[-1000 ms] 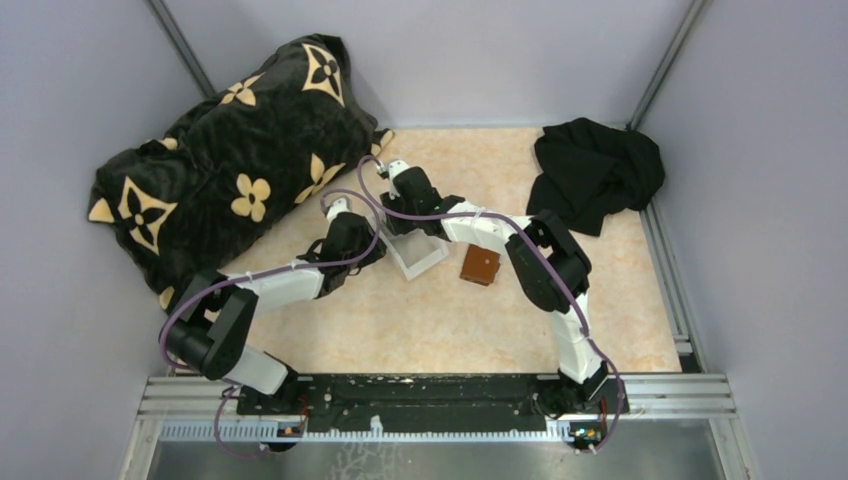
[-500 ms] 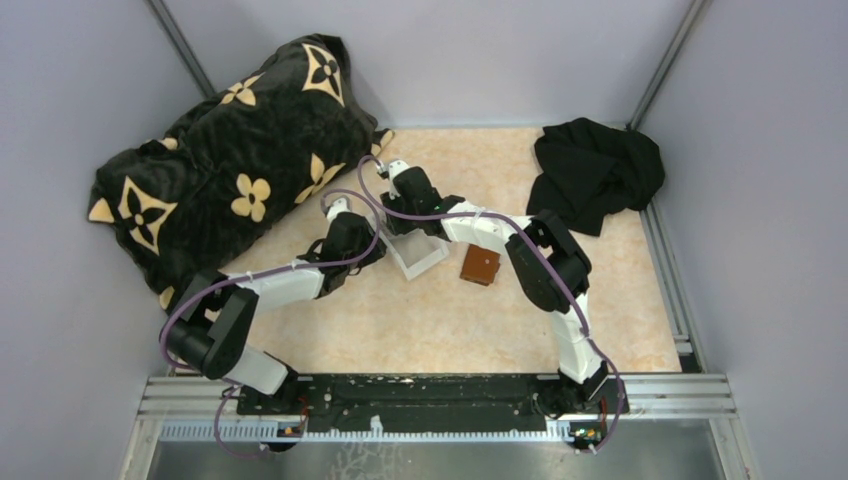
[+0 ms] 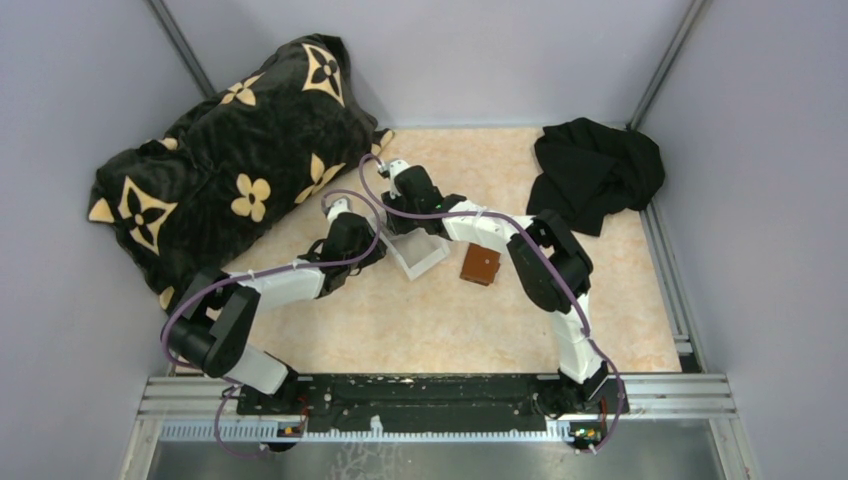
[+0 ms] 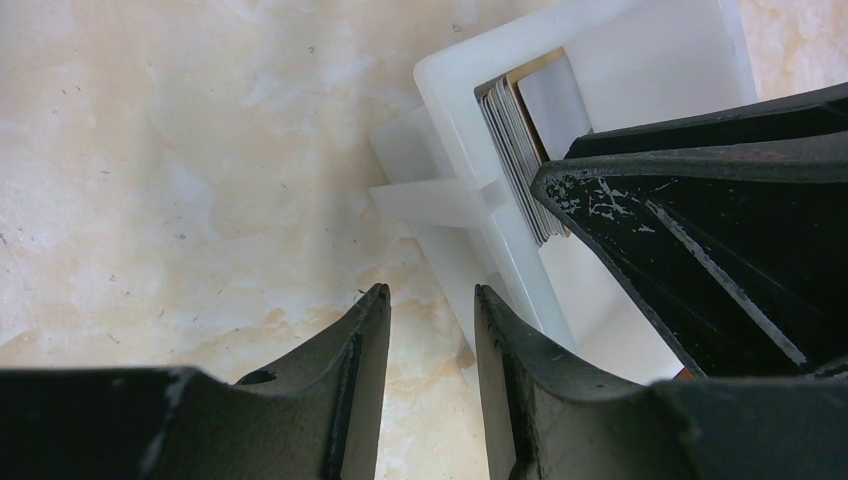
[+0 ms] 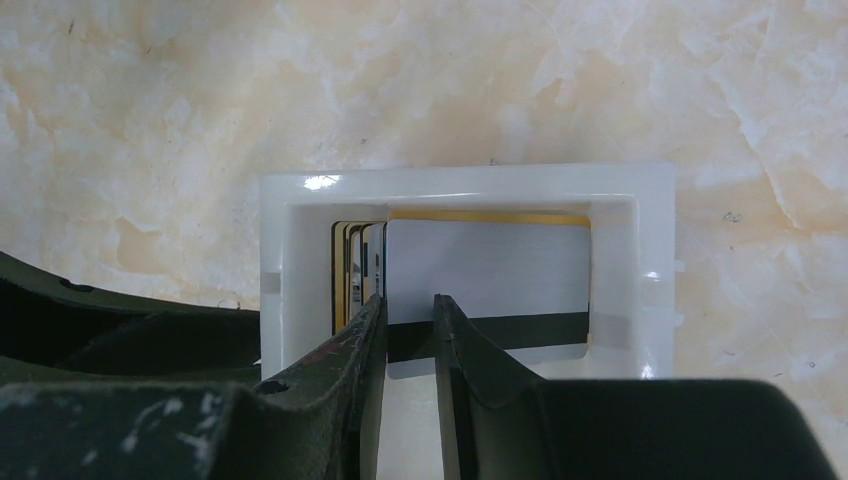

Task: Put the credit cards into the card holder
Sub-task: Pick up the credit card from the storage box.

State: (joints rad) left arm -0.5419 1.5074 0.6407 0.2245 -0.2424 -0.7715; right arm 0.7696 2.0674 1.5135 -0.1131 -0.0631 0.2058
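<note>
Within the white tray [image 5: 300, 190], credit cards [image 5: 490, 265] are revealed only by wrist views; left gripper [image 4: 432, 296] and right gripper [image 5: 409, 303] are seen slightly parted.

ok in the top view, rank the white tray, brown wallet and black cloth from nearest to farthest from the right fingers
1. white tray, directly under the right fingers
2. brown wallet, just right of the tray
3. black cloth, far right corner of the table
</note>
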